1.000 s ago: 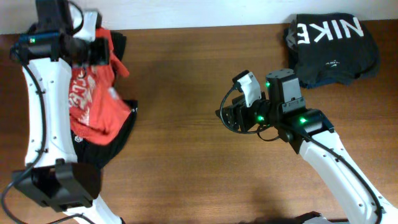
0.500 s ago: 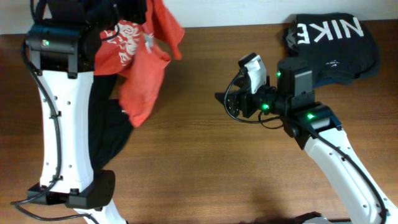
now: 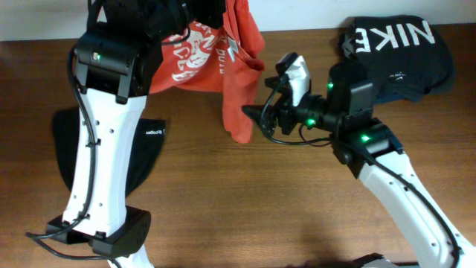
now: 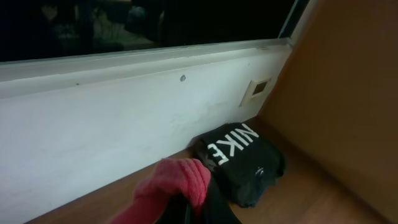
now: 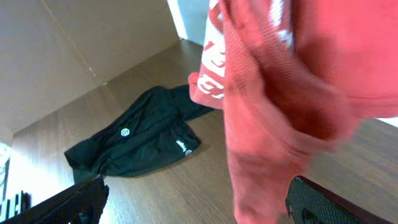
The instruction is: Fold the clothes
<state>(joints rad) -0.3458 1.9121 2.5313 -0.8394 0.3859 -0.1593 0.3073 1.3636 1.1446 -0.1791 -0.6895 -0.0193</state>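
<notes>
the orange-red t-shirt is held aloft at the far middle by the clamped left gripper, while the right gripper is spread wide and empty at its bunched hanging end, where several layers might be pinched together

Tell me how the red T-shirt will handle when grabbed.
Probably floppy: the T-shirt hangs in loose folds from the left gripper. Likely light, held by one pinch. It may swing away from the open right gripper.
</notes>
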